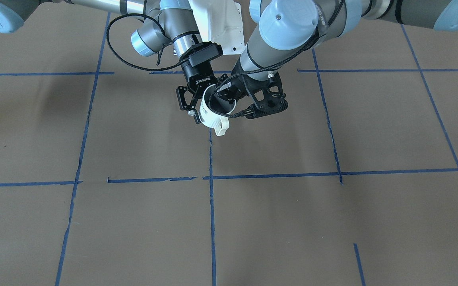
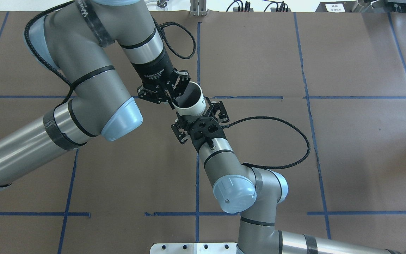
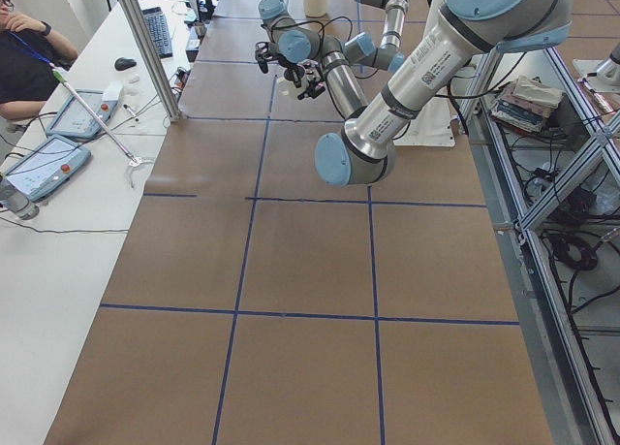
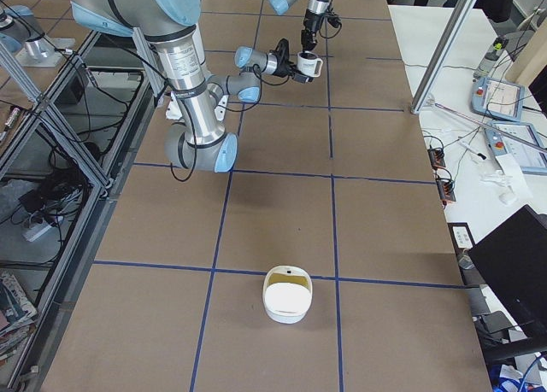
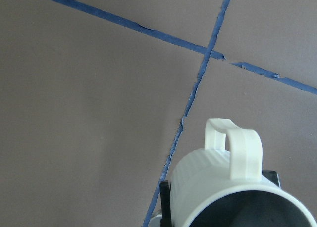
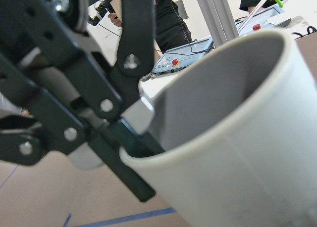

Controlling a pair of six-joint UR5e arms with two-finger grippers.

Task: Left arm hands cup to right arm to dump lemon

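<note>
The left gripper's (image 2: pixel 172 101) fingers (image 6: pixel 115 159) pinch the cup's (image 2: pixel 191 110) rim, one inside and one outside, which is plainest in the right wrist view. The right gripper (image 2: pixel 199 114) straddles the cup's body in the air over the table (image 2: pixel 347 141); I cannot tell whether its pads press it. Overhead, the cup's inside is too dark to read and its handle (image 1: pixel 222 129) is hidden. Only the left and right side views show a white container (image 4: pixel 286 300).

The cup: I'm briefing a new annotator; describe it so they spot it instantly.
Over the brown table with blue tape lines, the left arm and right arm meet mid-air. The cup hangs there, its rim pinched by the left gripper. It alone is white and smooth with a loop handle, amid black jaws.
</note>
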